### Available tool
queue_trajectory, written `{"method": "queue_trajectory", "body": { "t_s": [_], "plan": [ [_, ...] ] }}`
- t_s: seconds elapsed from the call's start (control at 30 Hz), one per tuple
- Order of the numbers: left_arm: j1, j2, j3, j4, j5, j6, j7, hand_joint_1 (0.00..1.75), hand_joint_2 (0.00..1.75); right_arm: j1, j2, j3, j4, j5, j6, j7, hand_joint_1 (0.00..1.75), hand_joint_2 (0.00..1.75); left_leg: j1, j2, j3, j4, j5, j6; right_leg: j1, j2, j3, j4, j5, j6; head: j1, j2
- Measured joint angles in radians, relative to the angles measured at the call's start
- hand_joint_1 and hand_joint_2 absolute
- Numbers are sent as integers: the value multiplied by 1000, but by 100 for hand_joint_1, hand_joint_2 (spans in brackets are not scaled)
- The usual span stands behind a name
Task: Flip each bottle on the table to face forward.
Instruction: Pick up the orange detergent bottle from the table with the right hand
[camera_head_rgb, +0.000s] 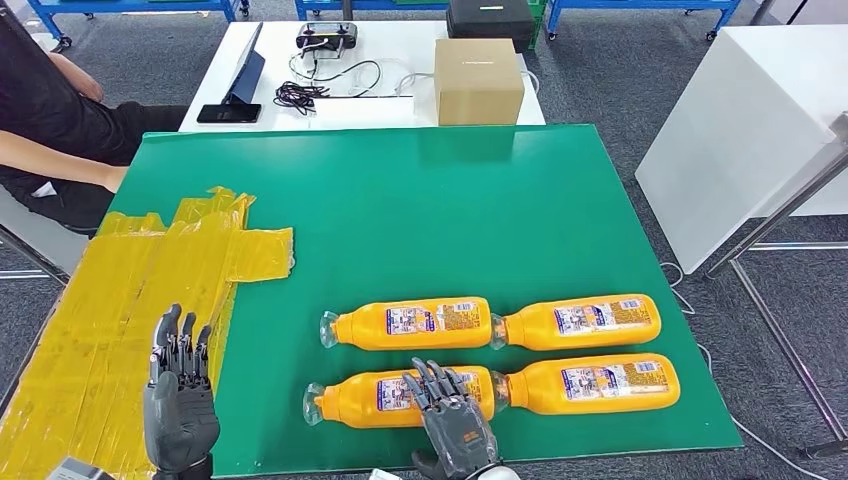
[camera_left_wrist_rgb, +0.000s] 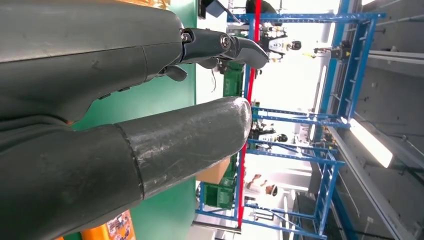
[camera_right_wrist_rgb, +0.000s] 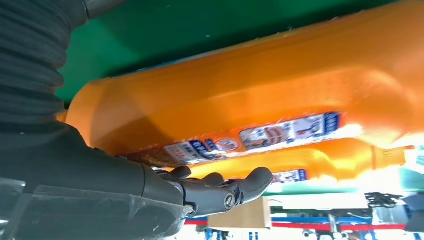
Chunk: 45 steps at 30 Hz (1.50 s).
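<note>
Currently — four orange bottles lie on their sides on the green table (camera_head_rgb: 400, 200), long axes crosswise to the robot, caps toward its left. Landmark: near-left bottle (camera_head_rgb: 360, 397), close to the table's near edge. Right hand (camera_head_rgb: 452, 415) rests over this bottle's base end, fingers spread, grasping nothing — the nearer hand by far. Left hand (camera_head_rgb: 180, 400) hovers well to the bottle's left over yellow tape (camera_head_rgb: 150, 270), released. Three other bottles lie just behind and to the right of it.
</note>
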Motion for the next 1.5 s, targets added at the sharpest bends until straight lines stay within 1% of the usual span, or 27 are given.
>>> {"method": "queue_trajectory", "body": {
  "t_s": [0.17, 0.4, 0.57, 0.63, 0.83, 1.03, 1.33, 1.5],
  "plan": [
    [6, -1, 4, 0, 0, 8, 0, 0, 0, 27, 9, -32, -34, 24, -17, 0, 0, 175, -1, 0, -2, 0, 0, 0, 0, 0, 8, 0, 0, 1, 0, 0],
    [10, -1, 9, 0, 0, 8, 0, 0, 0, 53, 11, -58, -65, 35, -21, -7, 0, 175, 0, 0, -2, 0, 0, 0, 0, 0, 7, 0, 0, 1, 0, 0],
    [10, -1, 9, 0, -1, 8, 0, 0, 0, 70, 14, -65, -101, 17, -74, -69, 0, 175, 0, 0, -2, 0, 0, 0, 0, 0, 7, 0, 0, 1, 0, 0],
    [10, -1, 9, 0, -2, 8, 0, 0, 0, 77, 15, -68, -124, 16, -87, -77, 0, 175, 0, 0, -2, 0, 0, 0, 0, 0, 7, 0, 0, 1, 0, 0],
    [10, -1, 9, 0, -8, 5, 0, 0, 0, 81, 17, -82, -137, 18, -48, -71, 0, 175, 0, 0, -2, 0, 0, 0, 0, 0, 7, 0, 0, 1, 0, 0],
    [9, -1, 9, 0, -12, -7, 0, 0, 0, 71, 24, -92, -88, 14, -4, -68, 0, 175, 0, 0, -2, 0, 0, 0, 0, 0, 7, 0, 0, 1, 0, 0],
    [7, -1, 9, 0, -13, -10, 0, 0, 0, 55, 30, -99, -48, 13, -1, -66, 0, 175, 0, 0, -2, 0, 0, 0, 0, 0, 7, 0, 0, 1, 0, 0],
    [7, -1, 9, 0, -13, -13, 0, 0, 0, 43, 34, -99, -27, 14, 24, -58, 0, 175, 0, 1, -2, 0, 0, 0, 0, 0, 7, 0, 0, 1, 0, 0]
  ]
}}
